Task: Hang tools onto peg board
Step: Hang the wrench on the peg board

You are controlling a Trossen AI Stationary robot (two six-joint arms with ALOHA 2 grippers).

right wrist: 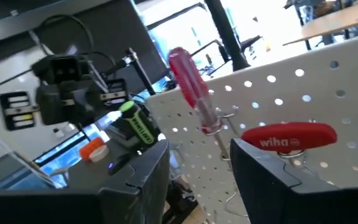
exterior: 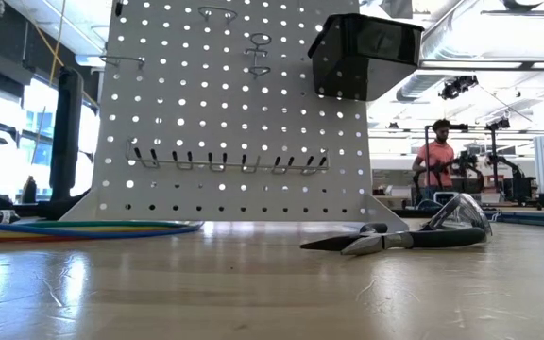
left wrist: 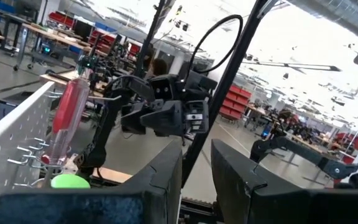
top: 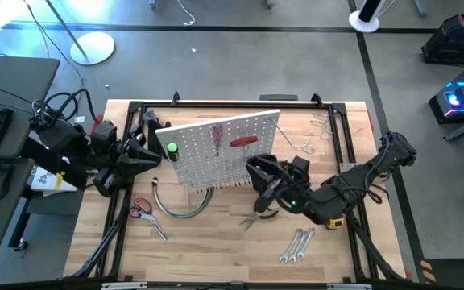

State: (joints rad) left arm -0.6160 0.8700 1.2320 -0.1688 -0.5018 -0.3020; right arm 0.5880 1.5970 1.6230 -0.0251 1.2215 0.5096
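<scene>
At the table's near edge three silver wrenches [top: 297, 245] are lying flat on the pale wooden table [top: 216, 250], with red-handled scissors [top: 141, 209] well apart to the left and a curved bundle of coloured cables [top: 185, 208] just in front of the board. The black-handled pliers [exterior: 399, 239] are resting on the wood; from above the right arm is partly covering them, while the low view is showing their pointed metal jaws and rubbery grips plainly.

The right gripper [top: 263, 171] is hovering by the front of the peg board [top: 220, 149] with its fingers spread apart and nothing between them — its own camera is looking past them at two red-handled screwdrivers, one glossy and translucent [right wrist: 193, 87], one stubby with white lettering [right wrist: 289, 137], both hanging on the white perforated panel. The low view is cutting these off, showing instead a row of wire hooks and a small black bin [exterior: 365, 54].

The left gripper [top: 153, 153] is sitting at the board's left edge, fingers only narrowly parted and empty. A green-handled screwdriver [top: 171, 151] is hanging there, its rounded end and lettered side visible.

Beyond the table a blurred person [exterior: 434, 161] is standing.
</scene>
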